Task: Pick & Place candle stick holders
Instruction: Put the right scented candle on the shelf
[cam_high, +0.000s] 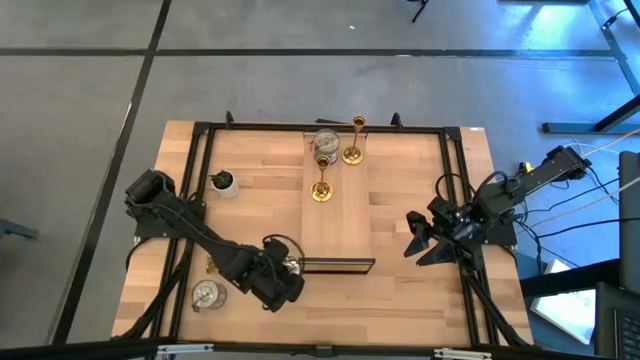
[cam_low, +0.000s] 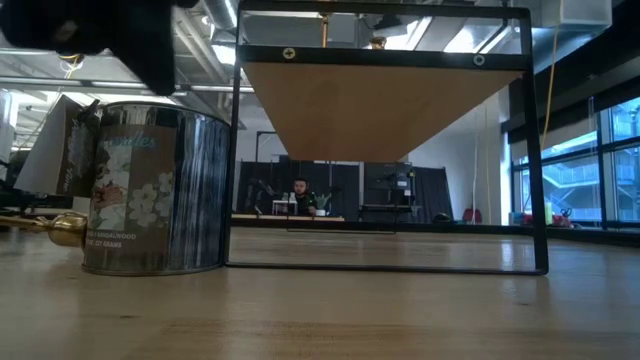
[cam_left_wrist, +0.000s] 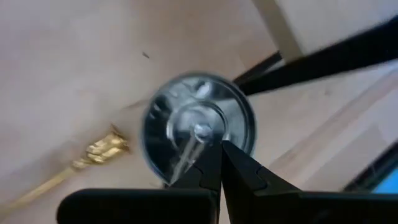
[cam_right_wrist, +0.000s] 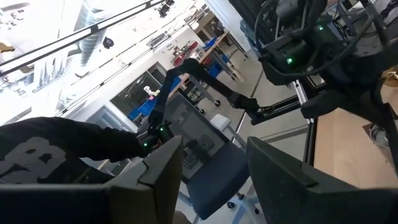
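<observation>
Lying near the desk's front-left corner: one gold candle stick holder (cam_left_wrist: 93, 154) on its side, long axis flat along the desk, just beside a squat silvery cup (cam_high: 207, 294) standing upright. Left gripper (cam_high: 290, 267), fingers pressed together, holds nothing. On the wooden board (cam_high: 335, 215) toward the far edge: two gold sticks (cam_high: 321, 185) upright, one silvery cup (cam_high: 326, 140). Right gripper (cam_high: 412, 238), fingers partly apart, empty, near the right edge.

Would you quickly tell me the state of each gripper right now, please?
Left gripper: shut, fingertips over the silvery candle holder; whether it grips the rim cannot be told.
Right gripper: open, holding nothing, waiting at the table's right side.
</observation>
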